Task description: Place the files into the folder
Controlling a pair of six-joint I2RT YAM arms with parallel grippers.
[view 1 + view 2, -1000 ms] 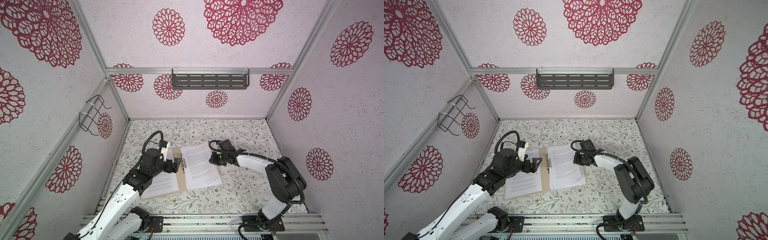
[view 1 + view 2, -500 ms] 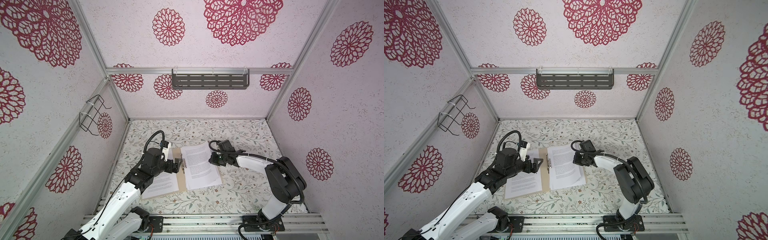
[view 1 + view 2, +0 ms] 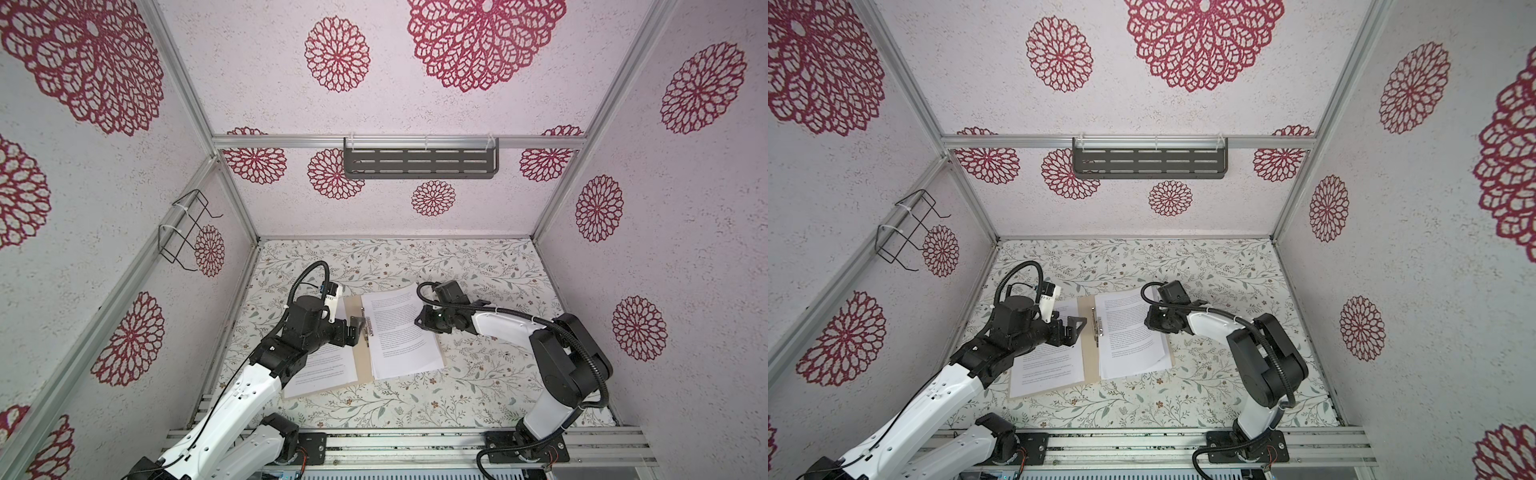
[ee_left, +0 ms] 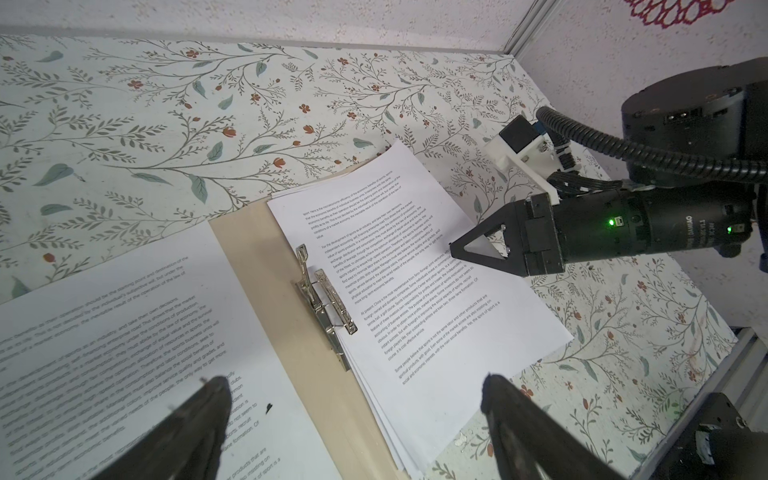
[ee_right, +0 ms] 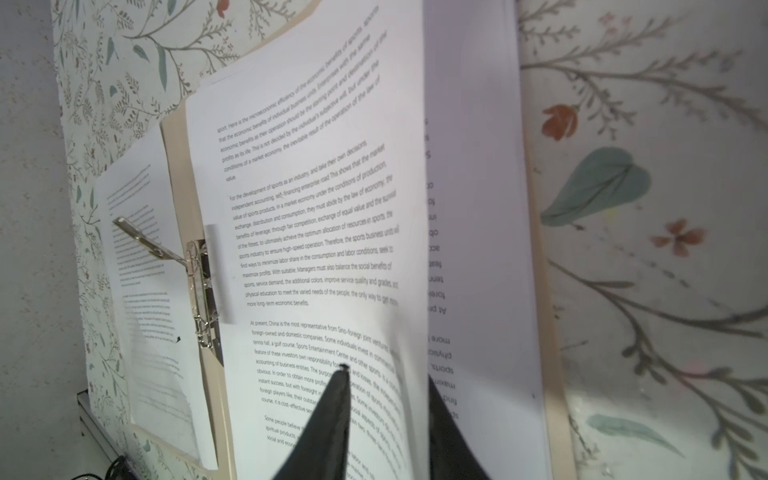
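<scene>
The folder [image 3: 352, 302] lay open and flat on the table [image 3: 478, 266]. A stack of sheets [image 3: 401, 332] sat on its right half, and a single sheet [image 3: 324, 370] lay on its left half, partly under the left arm. Between the two halves the metal clip [image 4: 322, 299] ran along the spine, and its lever appeared to be raised. The right gripper [image 5: 386, 378] sat at the outer edge of the stack. Its jaws were partly apart, and the curled-up edge of the top sheet [image 5: 316, 232] stood between them, leaning on one finger rather than pinched, so far as the wrist view showed. The left gripper [image 4: 353, 415] hovered over the left half just beside the clip, spread wide with nothing in it. The step in hand looked like letting that top sheet settle onto the stack, so the filing seemed well along but not finished. The stack was fanned at its near edge and lay slightly askew to the spine, with a far corner past the folder's edge. The next move probably called for backing the right gripper away low and slowly so the floppy sheet dropped flat without dragging. After that the stack would need squaring against the clip, and the single sheet would need bringing across onto it.
</scene>
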